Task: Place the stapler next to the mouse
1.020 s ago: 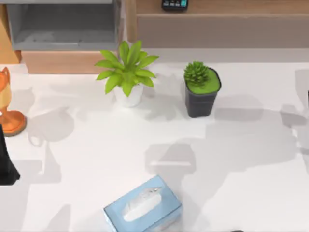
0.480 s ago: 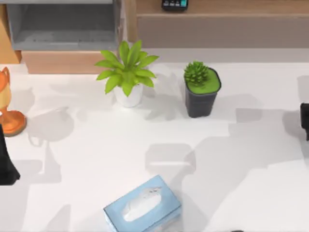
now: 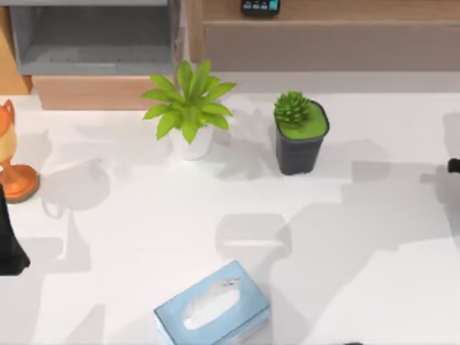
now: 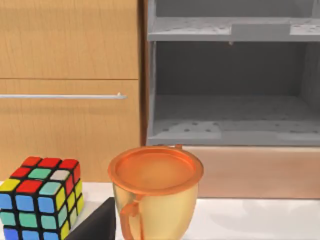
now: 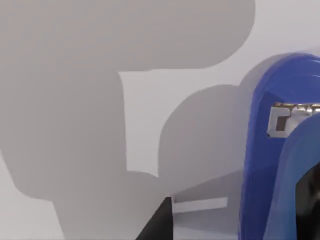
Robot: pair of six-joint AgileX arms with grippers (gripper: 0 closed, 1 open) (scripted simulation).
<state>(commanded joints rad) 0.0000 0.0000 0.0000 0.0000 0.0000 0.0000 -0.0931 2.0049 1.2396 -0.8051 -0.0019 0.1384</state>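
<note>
The stapler (image 5: 272, 165), a bright-blue bar with a metal slot at its end, lies on the white table close under my right wrist camera. My right gripper (image 5: 233, 210) hangs just over it and is open. One dark fingertip (image 5: 159, 222) stands apart from the stapler's side with bare table between them, and the other dark finger (image 5: 311, 197) overlaps the stapler's far side. In the top view a sliver of the right arm (image 3: 454, 166) shows at the right edge. My left arm (image 3: 8, 244) is parked at the left edge. The mouse is out of view.
A pale-blue tissue box (image 3: 213, 309) sits at the front middle. A leafy plant in a white pot (image 3: 190, 108) and a succulent in a dark pot (image 3: 300, 136) stand farther back. An orange cup (image 4: 155, 195) and a colour cube (image 4: 40, 197) stand before the grey shelf (image 4: 230, 130).
The dark piece of my right arm at the top view's right edge first grew, then shrank toward the edge, and its shadows shifted. The left arm has not moved.
</note>
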